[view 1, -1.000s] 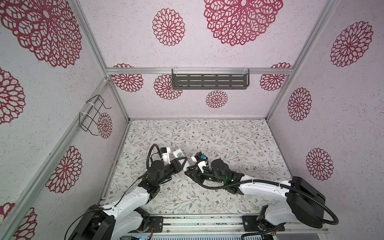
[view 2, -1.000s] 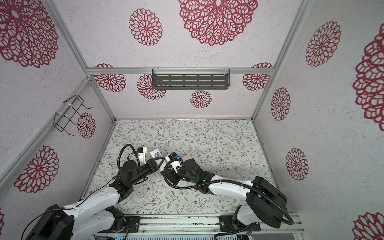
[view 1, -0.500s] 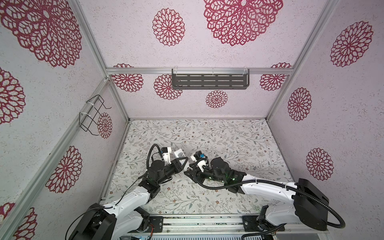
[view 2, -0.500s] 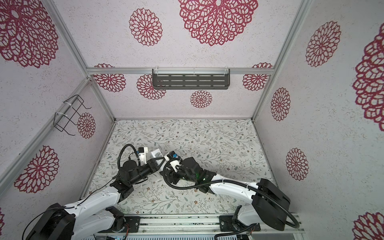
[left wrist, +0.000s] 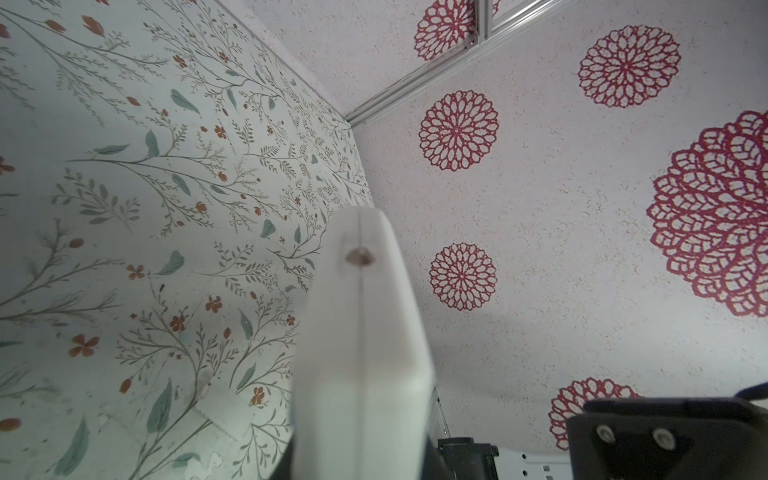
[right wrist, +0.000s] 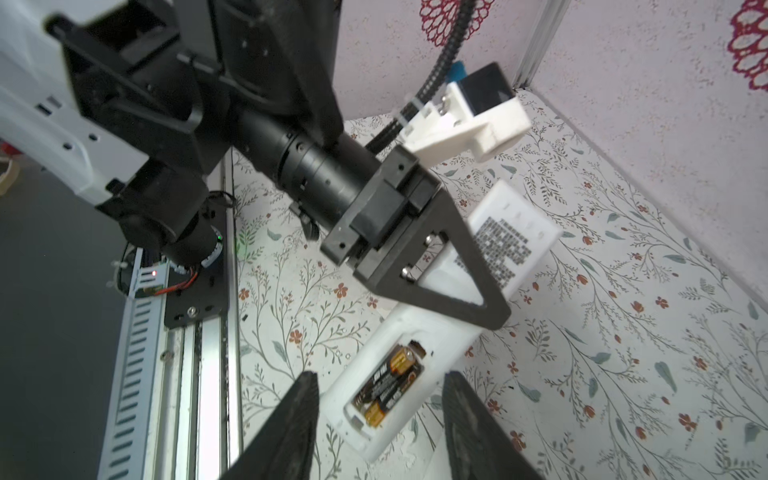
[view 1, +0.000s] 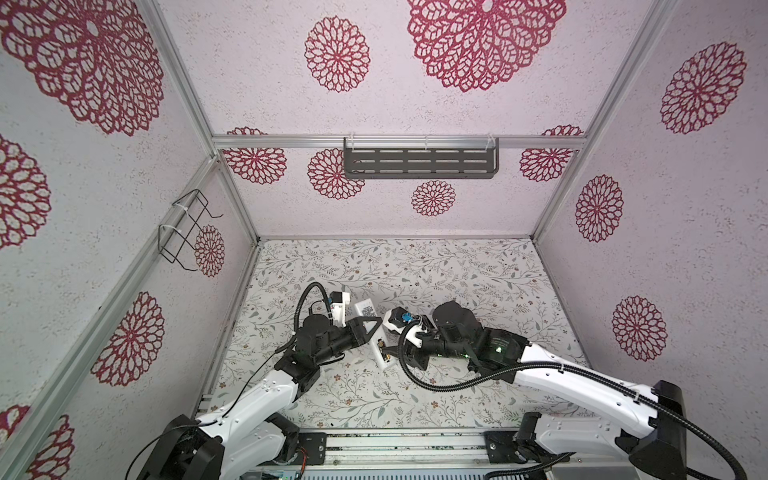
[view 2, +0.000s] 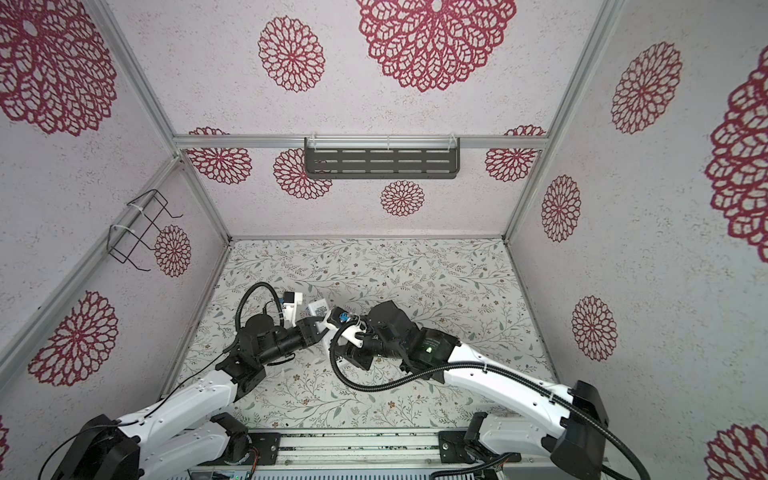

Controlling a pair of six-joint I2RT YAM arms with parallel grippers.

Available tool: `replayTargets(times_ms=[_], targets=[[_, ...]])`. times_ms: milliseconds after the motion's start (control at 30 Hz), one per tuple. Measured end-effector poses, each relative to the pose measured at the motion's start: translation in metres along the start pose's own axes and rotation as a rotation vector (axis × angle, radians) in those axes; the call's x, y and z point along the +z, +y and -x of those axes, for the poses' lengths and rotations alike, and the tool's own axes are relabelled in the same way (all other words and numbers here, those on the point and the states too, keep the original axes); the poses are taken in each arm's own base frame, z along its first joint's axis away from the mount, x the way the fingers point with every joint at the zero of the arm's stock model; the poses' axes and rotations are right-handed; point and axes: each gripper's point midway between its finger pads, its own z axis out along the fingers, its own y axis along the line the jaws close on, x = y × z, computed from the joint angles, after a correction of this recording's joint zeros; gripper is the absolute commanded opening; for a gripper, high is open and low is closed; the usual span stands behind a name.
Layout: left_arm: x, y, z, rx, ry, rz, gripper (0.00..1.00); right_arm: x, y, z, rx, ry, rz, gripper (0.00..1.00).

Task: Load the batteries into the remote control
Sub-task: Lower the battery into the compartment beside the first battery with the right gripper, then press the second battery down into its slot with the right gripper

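**Batteries seated, cover off.** Two batteries point(right wrist: 388, 384) lie side by side, gold ends showing, in the uncovered bay of the remote point(right wrist: 444, 347), as the right wrist view shows.

The left gripper point(view 1: 376, 324) reaches in from 8 o'clock in both top views. Its fingers point(right wrist: 467, 249) are clenched across the remote's middle, with the printed label end beyond them.

The right gripper point(right wrist: 381, 376) comes in from 3 o'clock, its fingers point(right wrist: 299, 424) released and spread either side of the bay end. Worktop pattern shows between one finger and the remote. The other stands so close that contact cannot be made out.

From above, only one of those fingers shows clear of the arm's own wrist and camera mount point(view 1: 392, 326), and the batteries show only as a gold glint. The remote runs from 11 to 5 o'clock, just 9 o'clock of the centre of the worktop point(view 1: 478, 282). In the top right view only its label end point(view 2: 318, 309) clears the right arm. Whether its low end rests on the worktop cannot be told.

The left wrist view gives the remote edge-on and blurred, with the fingers cut off at the frame edge. It also shows a pale flat piece point(left wrist: 224, 409) on the worktop, too soft to identify.

A black cable point(view 1: 440, 389) loops across at 6 o'clock. A grey shelf point(view 1: 419, 164) hangs on the back wall at 12 o'clock, and a wire rack point(view 1: 185, 232) on the side wall at 10.
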Motion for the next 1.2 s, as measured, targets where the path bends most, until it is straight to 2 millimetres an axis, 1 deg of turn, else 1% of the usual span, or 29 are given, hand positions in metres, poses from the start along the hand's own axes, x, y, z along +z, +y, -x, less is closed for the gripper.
replayTargets(times_ms=[100,200,333,500,600,800,1200], targets=[[-0.003,-0.009,-0.006,0.005,0.041,-0.027,0.03,-0.008,0.009,-0.016,-0.085,0.085,0.017,0.45],[-0.004,-0.008,-0.016,-0.003,0.09,-0.027,0.03,-0.007,0.02,-0.025,-0.148,0.148,0.053,0.39],[-0.005,-0.005,-0.028,-0.007,0.151,-0.026,0.03,0.0,0.023,-0.026,-0.219,0.2,0.068,0.33],[-0.006,-0.011,-0.035,-0.001,0.202,-0.05,0.03,0.009,0.023,-0.027,-0.268,0.244,0.073,0.3],[-0.007,-0.013,-0.037,0.003,0.219,-0.06,0.03,0.01,0.024,-0.032,-0.286,0.265,0.078,0.3],[-0.007,-0.014,-0.041,0.004,0.239,-0.068,0.03,0.013,0.024,-0.034,-0.298,0.274,0.082,0.31],[-0.007,-0.014,-0.043,0.007,0.248,-0.071,0.03,0.022,0.027,-0.03,-0.312,0.254,0.09,0.32]])
